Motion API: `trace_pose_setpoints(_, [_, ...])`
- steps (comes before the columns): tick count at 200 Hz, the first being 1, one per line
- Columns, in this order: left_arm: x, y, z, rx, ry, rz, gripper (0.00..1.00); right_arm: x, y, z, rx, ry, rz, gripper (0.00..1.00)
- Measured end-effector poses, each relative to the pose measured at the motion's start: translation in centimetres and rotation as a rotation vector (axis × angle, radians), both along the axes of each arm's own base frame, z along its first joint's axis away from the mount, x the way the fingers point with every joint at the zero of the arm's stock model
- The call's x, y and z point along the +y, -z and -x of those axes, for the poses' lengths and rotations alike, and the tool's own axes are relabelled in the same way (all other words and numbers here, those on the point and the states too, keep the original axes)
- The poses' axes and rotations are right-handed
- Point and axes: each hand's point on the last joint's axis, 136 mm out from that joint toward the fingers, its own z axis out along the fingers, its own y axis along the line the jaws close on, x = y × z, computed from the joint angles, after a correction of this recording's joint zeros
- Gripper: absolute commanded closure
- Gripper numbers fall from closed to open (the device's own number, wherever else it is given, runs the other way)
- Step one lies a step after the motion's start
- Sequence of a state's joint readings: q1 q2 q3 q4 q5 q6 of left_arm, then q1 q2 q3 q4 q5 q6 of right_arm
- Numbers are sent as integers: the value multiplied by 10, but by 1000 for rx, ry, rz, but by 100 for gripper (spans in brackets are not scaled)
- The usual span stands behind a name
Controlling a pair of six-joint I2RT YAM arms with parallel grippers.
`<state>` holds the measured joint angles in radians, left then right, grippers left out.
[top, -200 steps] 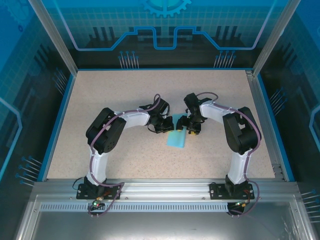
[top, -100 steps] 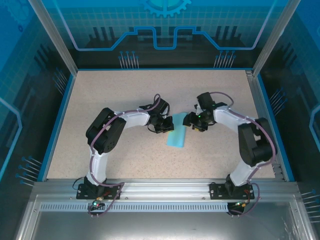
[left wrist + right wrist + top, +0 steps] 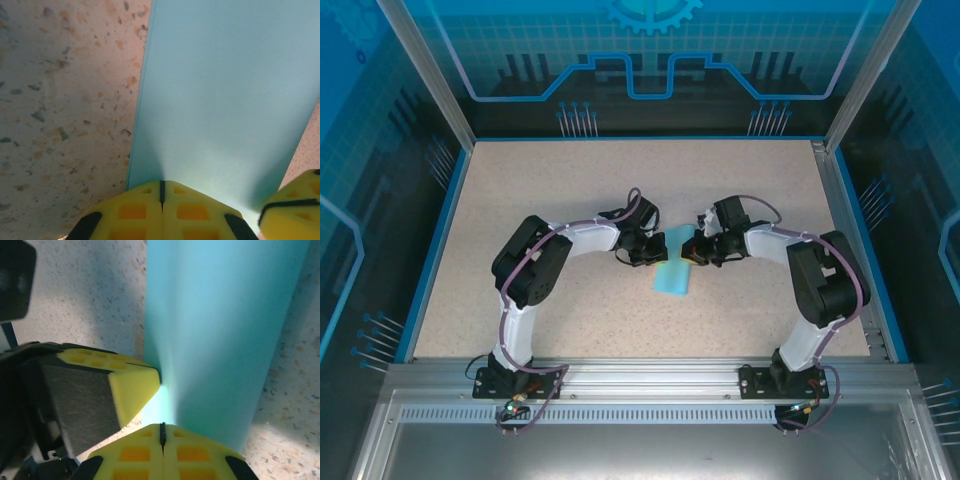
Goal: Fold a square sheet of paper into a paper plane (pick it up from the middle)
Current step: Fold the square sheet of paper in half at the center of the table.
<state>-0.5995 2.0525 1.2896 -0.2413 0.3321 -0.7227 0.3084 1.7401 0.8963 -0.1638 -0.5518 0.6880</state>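
The square sheet of paper (image 3: 672, 278) lies folded into a narrow light-blue strip in the middle of the table, between the two arms. My left gripper (image 3: 653, 252) is shut, its yellow tips (image 3: 162, 187) resting against the strip's left side. From the other side my right gripper (image 3: 692, 252) is shut too, its tips (image 3: 162, 429) set on the right side of the paper (image 3: 220, 325), close beside a left fingertip (image 3: 132, 385). Whether either pair of jaws pinches any paper is hidden. A lengthwise fold line shows in the right wrist view.
The speckled beige table (image 3: 570, 190) has a blue raised rim and metal frame posts round it. A fingertip of the right gripper (image 3: 295, 210) shows at the lower right of the left wrist view. Both arm bases sit at the near edge.
My right gripper turned beside the paper and closed from open to shut. The left gripper and the paper stayed put.
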Motion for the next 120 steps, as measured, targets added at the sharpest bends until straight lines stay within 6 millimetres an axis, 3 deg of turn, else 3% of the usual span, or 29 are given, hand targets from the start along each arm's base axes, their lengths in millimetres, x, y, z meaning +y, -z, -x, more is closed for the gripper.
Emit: trace_pose_setpoints(120, [0,0,0,-1,0,-1,100,-25,33,21,20,-5,25,97])
